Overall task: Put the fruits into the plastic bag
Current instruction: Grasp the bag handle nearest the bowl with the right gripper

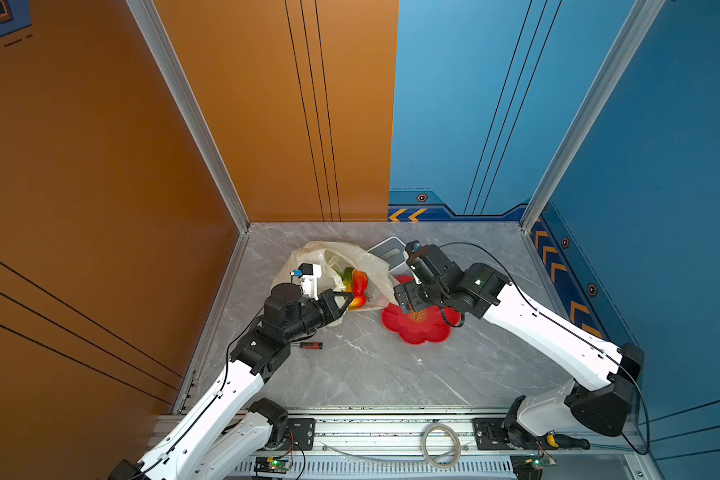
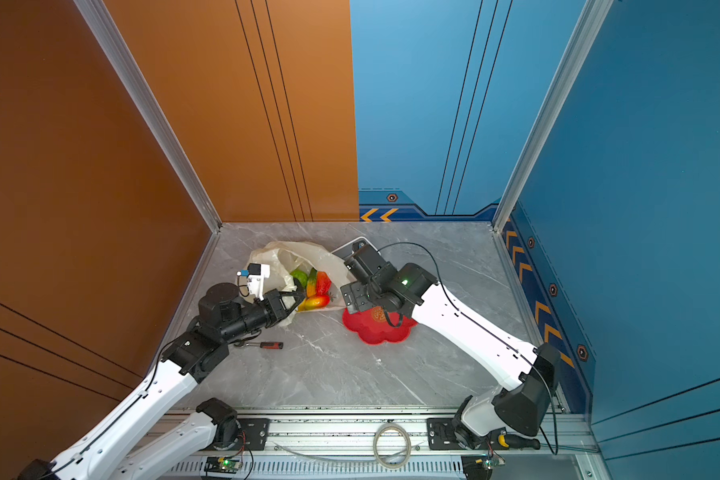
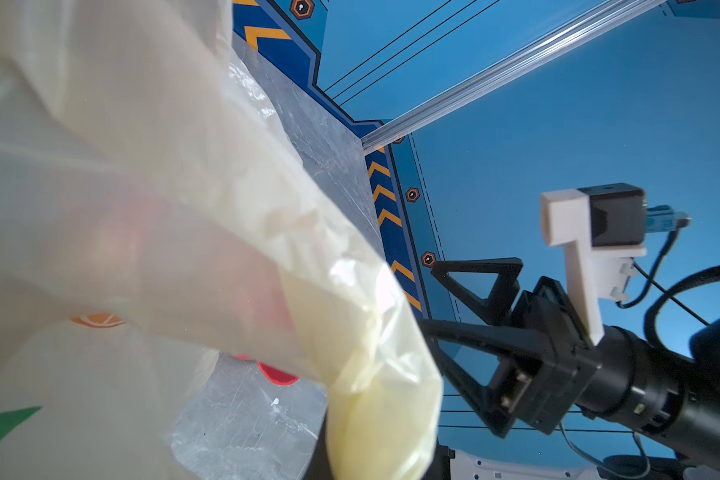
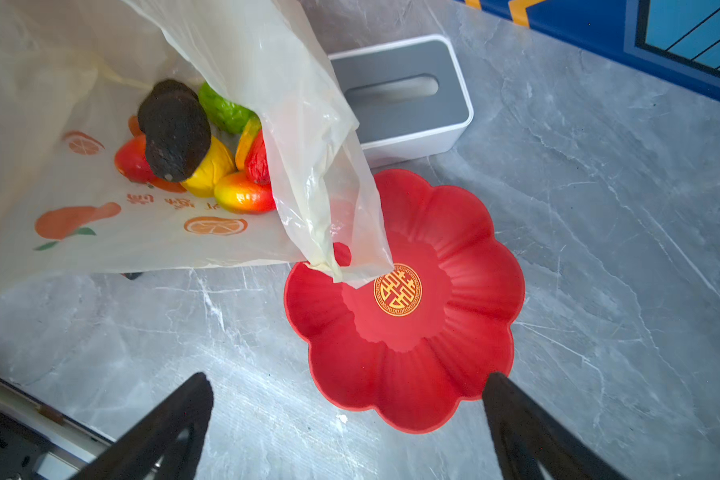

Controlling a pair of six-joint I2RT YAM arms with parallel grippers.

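Right claw [image 4: 348,376] spread wide & empty, hovering over red flower-shaped plastic dish [image 4: 454,232], which holds no fruit. Left claw [image 1: 347,297] pressed together at mouth of thin crinkly cream-yellow plastic bag [image 4: 80,199], apparently pinching its rim. Glossy toy fruits [image 4: 192,158] (green, yellow, red-orange, dark rough) sit piled inside bag, near its open mouth, on grey marble-look counter [image 4: 599,208]. Risk: bag lies sideways; if rim sags or gets tugged, round fruits prob. roll out. Handle loop [image 4: 329,259] drapes onto dish; right claw could snag it.

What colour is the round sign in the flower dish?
The sign is gold on the red dish; clearest in the right wrist view.
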